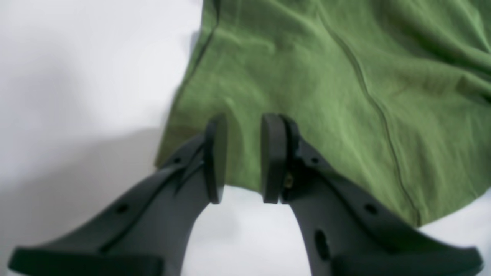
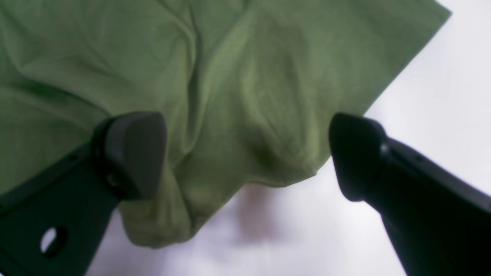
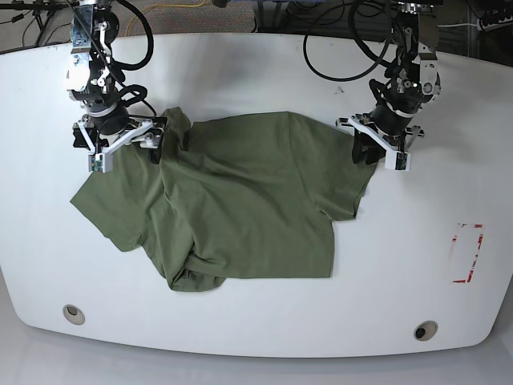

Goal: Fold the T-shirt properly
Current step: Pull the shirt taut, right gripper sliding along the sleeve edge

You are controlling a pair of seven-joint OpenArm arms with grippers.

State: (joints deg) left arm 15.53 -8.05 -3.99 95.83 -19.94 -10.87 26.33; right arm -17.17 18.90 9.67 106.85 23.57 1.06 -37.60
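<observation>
The olive-green T-shirt [image 3: 240, 200] lies crumpled on the white table [image 3: 256, 72], with one sleeve bunched at its front edge. In the left wrist view my left gripper [image 1: 245, 126] hovers at a hem edge of the T-shirt [image 1: 307, 96]. Its black pads [image 1: 274, 153] stand a narrow gap apart, and no cloth is pinched between them. In the base view that left gripper [image 3: 375, 154] is at the shirt's right side. My right gripper [image 2: 245, 130] is wide open over a wrinkled fold of the T-shirt [image 2: 238, 76]; in the base view the right gripper [image 3: 120, 144] is at the shirt's upper left.
Cables trail along the table's back edge [image 3: 337, 48]. A red-outlined mark [image 3: 467, 253] lies on the table at the right. Two round holes [image 3: 73, 314] [image 3: 425, 330] sit near the front rim.
</observation>
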